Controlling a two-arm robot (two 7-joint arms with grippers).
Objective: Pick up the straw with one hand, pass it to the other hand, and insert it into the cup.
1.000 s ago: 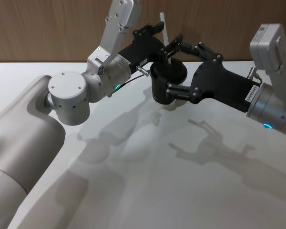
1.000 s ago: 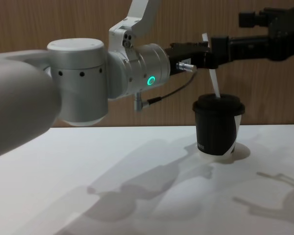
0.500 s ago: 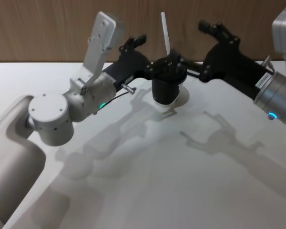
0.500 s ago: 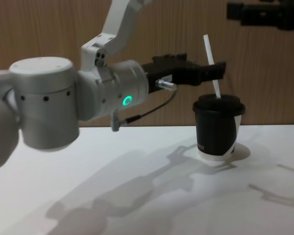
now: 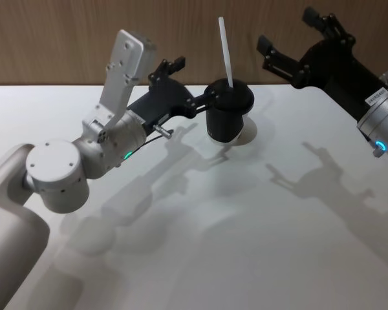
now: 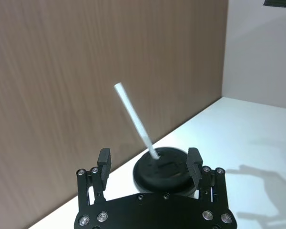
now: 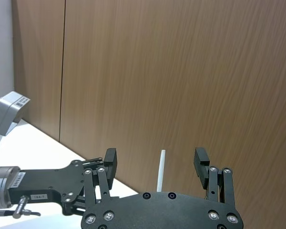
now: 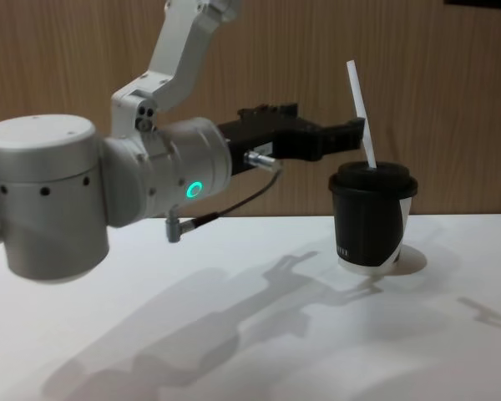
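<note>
Both pincers, left [image 5: 193, 84] and right [image 5: 296, 39], spread; straw [image 5: 225, 50] seemingly in cup [image 5: 227, 116].

Silver arm [image 8: 163, 171], green ring [image 8: 192, 190], black claw [image 8: 317, 138]

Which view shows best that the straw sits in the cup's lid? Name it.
The left wrist view: the straw enters the black lid at its hole. Chest and head views show it leaning out of the cup; the right wrist view shows its top.

Straw [image 5: 225, 48] in cup [image 5: 227, 119]; left gripper [image 5: 193, 86] just left.
</note>
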